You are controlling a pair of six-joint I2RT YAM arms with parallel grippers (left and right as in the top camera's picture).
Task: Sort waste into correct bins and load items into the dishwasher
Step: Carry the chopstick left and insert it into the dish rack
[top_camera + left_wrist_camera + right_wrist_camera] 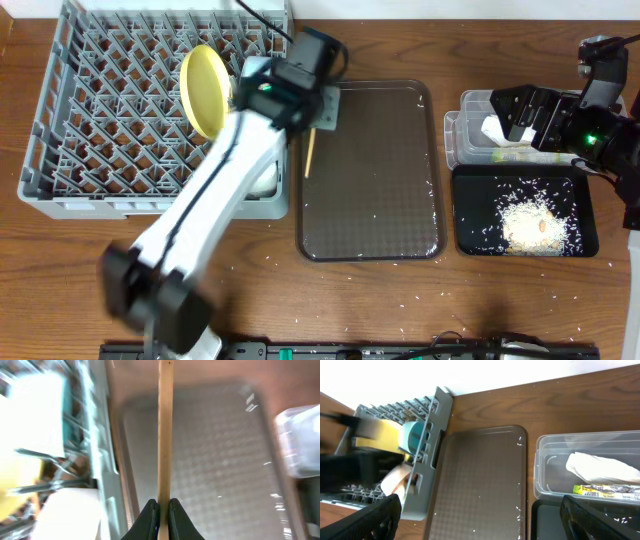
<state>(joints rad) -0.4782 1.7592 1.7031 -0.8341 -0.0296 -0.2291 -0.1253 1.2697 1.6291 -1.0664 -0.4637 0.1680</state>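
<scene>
My left gripper (163, 510) is shut on one wooden chopstick (165, 430), held over the left edge of the brown serving tray beside the grey dish rack (100, 120); the chopstick also shows in the overhead view (310, 152). A yellow plate (205, 88) stands upright in the rack. A light blue bowl (415, 435) and a white bowl (265, 180) are in the rack too. My right gripper (480, 520) is open and empty above the clear tub (470, 130), which holds the napkin (600, 467) and wrapper (607, 491). Rice scraps (535, 222) lie in the black tray (590, 235).
The brown serving tray (370, 170) lies between the rack and the bins, with a few rice grains on it. More grains are scattered on the wooden table in front. The small cup and the second chopstick are out of view.
</scene>
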